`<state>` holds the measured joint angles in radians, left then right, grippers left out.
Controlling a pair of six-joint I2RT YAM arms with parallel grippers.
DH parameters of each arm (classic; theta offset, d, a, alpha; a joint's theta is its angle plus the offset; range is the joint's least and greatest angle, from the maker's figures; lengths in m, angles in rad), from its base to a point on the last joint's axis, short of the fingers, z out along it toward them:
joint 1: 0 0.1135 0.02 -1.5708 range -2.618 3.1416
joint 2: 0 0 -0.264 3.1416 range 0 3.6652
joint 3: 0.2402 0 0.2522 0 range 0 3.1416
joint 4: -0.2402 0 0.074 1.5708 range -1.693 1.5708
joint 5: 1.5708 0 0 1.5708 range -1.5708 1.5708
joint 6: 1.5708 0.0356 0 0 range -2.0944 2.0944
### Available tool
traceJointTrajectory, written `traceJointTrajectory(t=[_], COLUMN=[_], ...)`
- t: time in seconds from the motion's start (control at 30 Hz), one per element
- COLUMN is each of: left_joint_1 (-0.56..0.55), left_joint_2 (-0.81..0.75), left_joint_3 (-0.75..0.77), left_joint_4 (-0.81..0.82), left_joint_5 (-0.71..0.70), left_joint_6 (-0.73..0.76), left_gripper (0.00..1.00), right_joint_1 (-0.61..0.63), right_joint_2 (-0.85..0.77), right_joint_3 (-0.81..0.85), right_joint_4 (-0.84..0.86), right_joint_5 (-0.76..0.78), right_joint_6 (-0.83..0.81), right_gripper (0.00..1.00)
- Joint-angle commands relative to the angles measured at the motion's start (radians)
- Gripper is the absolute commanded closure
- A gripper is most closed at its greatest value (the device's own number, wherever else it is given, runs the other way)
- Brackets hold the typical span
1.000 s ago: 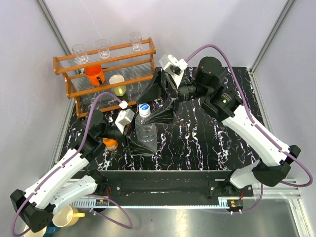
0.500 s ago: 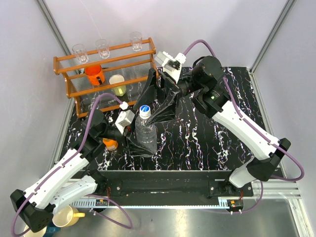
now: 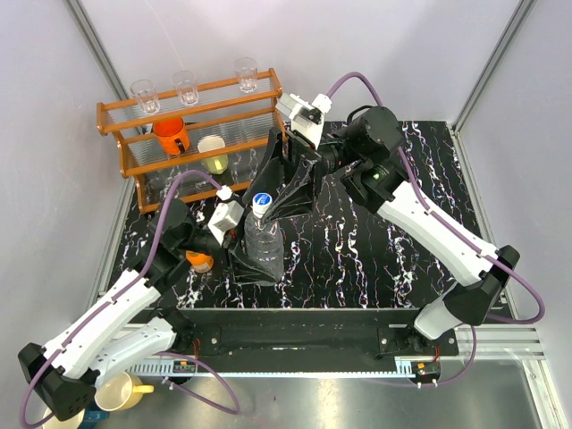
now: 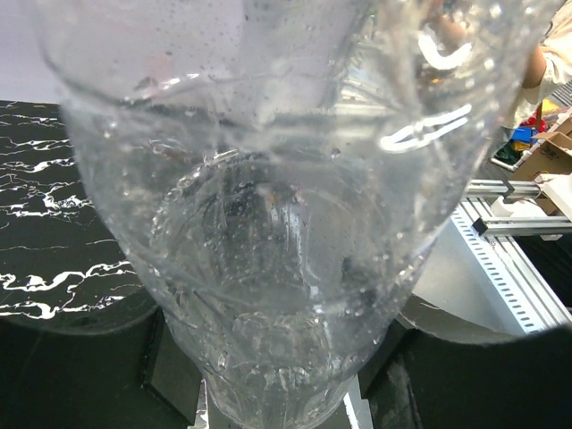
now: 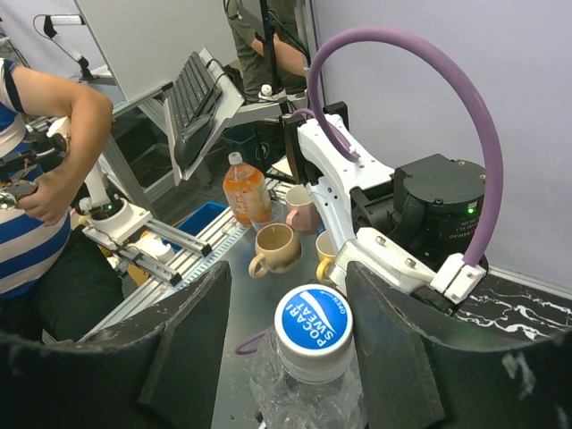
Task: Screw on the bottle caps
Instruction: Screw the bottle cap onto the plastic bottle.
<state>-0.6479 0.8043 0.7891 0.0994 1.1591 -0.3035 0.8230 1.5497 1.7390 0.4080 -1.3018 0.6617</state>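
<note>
The clear plastic water bottle [image 3: 262,239] is held upright above the table's left centre, and my left gripper [image 3: 247,250] is shut on its lower body. In the left wrist view the bottle [image 4: 268,223] fills the frame between the dark fingers [image 4: 170,362]. Its cap [image 3: 261,200] has a blue top and a white rim and sits on the neck. My right gripper [image 3: 269,197] is open, with one finger on each side of the cap [image 5: 313,323] and a gap only at the left side. The short orange bottle [image 3: 199,261] shows partly behind my left arm; I cannot make out its cap.
A wooden rack [image 3: 192,125] stands at the back left with three drinking glasses on top, an orange mug [image 3: 170,134] and a pale cup [image 3: 213,152]. A yellow mug [image 3: 121,391] sits below the table's front rail at the left.
My right gripper has turned a little and closed partway around the bottle's cap. The left arm and the bottle have not moved.
</note>
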Motion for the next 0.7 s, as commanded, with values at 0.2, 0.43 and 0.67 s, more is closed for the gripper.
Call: traceJointTrajectory(t=[0.2,0.43,0.67], left_joint_1=[0.004,0.013,0.031], left_joint_2=[-0.027,-0.033,-0.039], left_joint_3=[0.015,0.013,0.018], left_joint_4=[0.049,0.046,0.017], left_joint_5=[0.001,-0.024,-0.126], left_joint_6=[0.024,0.026,0.046], left_gripper=[1.00,1.00,1.00], right_joint_1=[-0.007,-0.008,-0.022], right_joint_2=[-0.008,-0.007,-0.020], right_joint_3=[-0.004,-0.006,0.000], right_joint_4=[0.066,0.069,-0.122], right_joint_5=[-0.008,-0.007,0.028], right_joint_6=[0.049,0.061,-0.060], right_gripper=[0.46,0.64,0.75])
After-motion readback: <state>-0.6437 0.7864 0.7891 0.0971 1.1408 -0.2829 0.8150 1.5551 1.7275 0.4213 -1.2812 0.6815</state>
